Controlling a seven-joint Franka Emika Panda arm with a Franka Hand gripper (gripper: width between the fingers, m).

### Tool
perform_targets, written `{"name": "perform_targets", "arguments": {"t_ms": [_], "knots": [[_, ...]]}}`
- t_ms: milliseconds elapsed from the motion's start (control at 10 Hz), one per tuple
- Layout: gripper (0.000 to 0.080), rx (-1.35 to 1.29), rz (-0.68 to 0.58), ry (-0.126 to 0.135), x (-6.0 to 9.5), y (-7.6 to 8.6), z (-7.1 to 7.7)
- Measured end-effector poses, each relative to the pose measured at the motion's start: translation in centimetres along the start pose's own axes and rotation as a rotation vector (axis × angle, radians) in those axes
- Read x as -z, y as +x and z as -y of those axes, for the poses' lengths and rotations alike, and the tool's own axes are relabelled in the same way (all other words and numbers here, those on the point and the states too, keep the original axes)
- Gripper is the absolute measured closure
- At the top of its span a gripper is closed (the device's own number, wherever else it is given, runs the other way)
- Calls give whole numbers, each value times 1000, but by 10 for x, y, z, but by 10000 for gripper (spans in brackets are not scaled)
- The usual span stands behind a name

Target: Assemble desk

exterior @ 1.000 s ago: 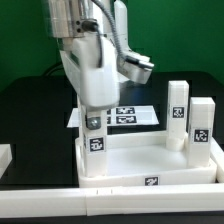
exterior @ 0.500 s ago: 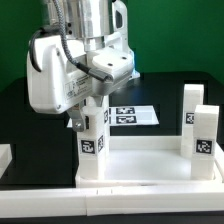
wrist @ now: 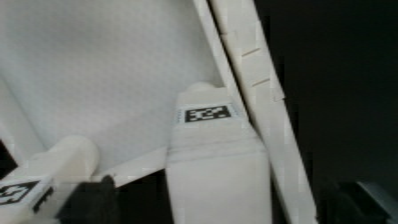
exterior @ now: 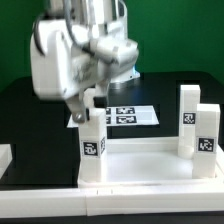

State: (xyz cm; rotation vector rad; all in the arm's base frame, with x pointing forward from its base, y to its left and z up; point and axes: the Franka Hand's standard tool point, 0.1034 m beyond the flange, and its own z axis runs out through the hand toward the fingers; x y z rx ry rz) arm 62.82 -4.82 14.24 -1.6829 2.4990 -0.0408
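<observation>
Gripper (exterior: 91,100) — aperture unclear — tops 1 leg (exterior: 92,140); wrist view shows panel (wrist: 89,90).

the robot arm (exterior: 60,60) wears a glossy white, rounded shell. a ribbed, silvery-grey cylindrical section sits near its top, and darker grey and black parts show around the wrist, blurred.

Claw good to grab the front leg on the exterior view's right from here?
Not yet. That leg stands upright on the desk panel, top exposed, nothing above it. The claw sits over the leg at the exterior view's left, so it must travel across.
</observation>
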Motion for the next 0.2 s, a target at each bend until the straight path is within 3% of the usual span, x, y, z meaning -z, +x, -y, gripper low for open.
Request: {"name": "perform_targets", "arguments": {"t_ms": [100,200], "knots": [[173,-3,13,13,10,0,4],[157,-2,14,19,14,0,7]]}}
